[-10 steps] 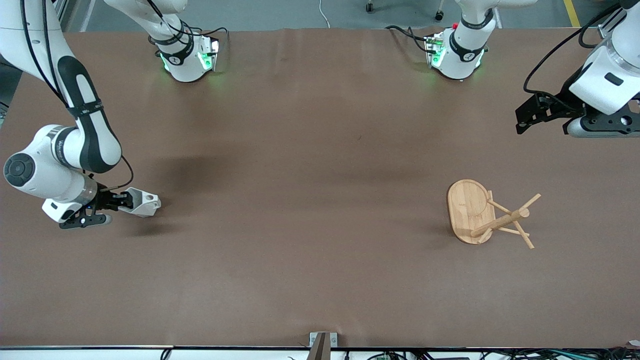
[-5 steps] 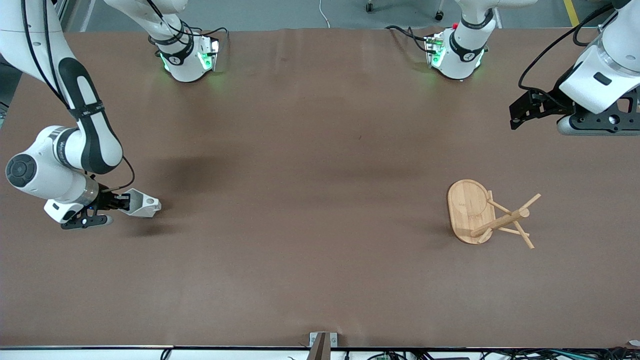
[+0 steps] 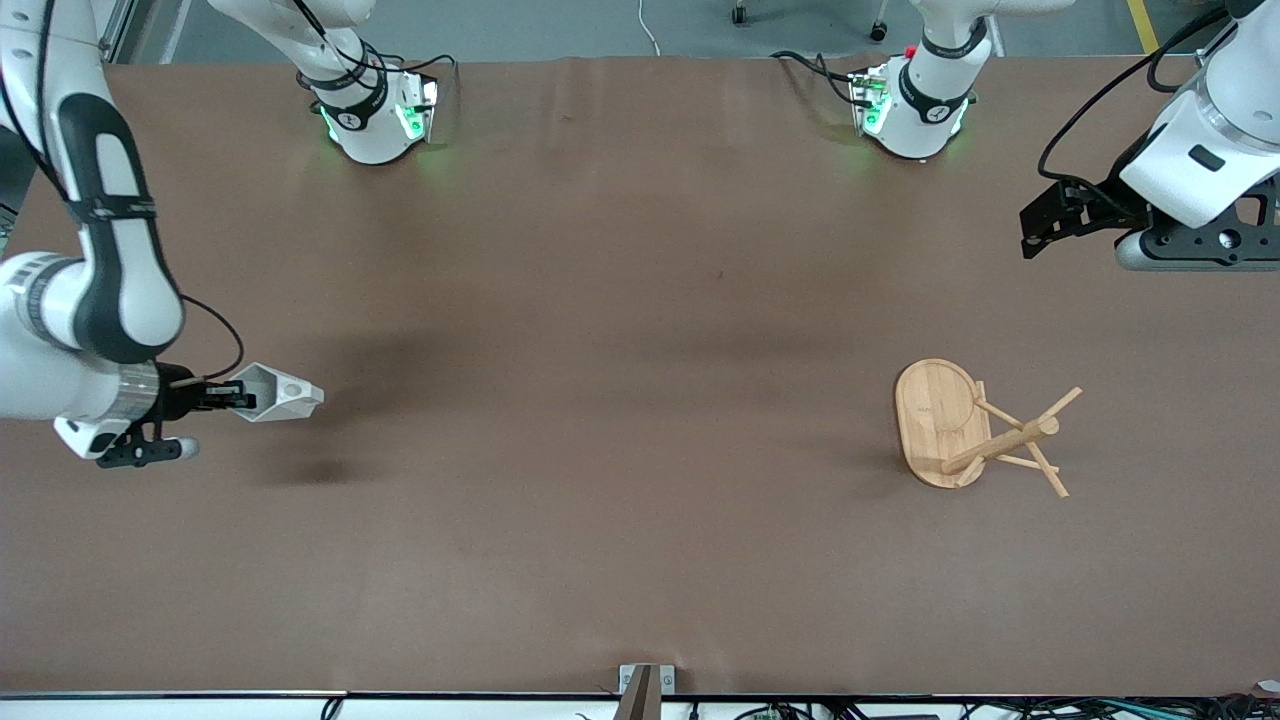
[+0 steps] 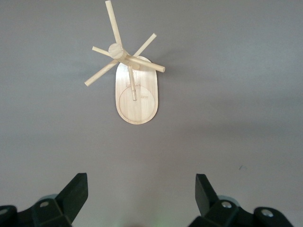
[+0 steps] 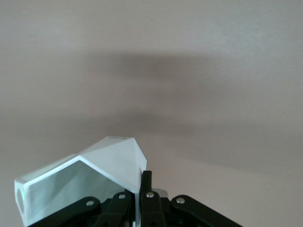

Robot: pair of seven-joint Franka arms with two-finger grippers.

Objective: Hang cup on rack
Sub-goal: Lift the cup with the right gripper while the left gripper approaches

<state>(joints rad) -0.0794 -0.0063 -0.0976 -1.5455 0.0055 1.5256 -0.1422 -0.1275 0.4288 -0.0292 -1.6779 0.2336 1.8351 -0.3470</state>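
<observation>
Brown table (image 3: 620,330); rack (image 3: 965,425) stands upright at about 4 o'clock from table centre, toward the left arm's end. Left gripper (image 4: 142,198) hangs above the table at 2 o'clock, fingers spread wide, holding nothing. Right gripper (image 3: 235,397), at 9 o'clock, is clamped on the rim of the cup (image 3: 275,392), carried above the table.

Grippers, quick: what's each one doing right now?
Left gripper: open, empty, waiting above the table near the rack.
Right gripper: shut on the cup's rim, over the right arm's end of the table.

Brown table (image 3: 620,300) (matte, faintly creased); grey floor (image 3: 560,25) past its edge.
</observation>
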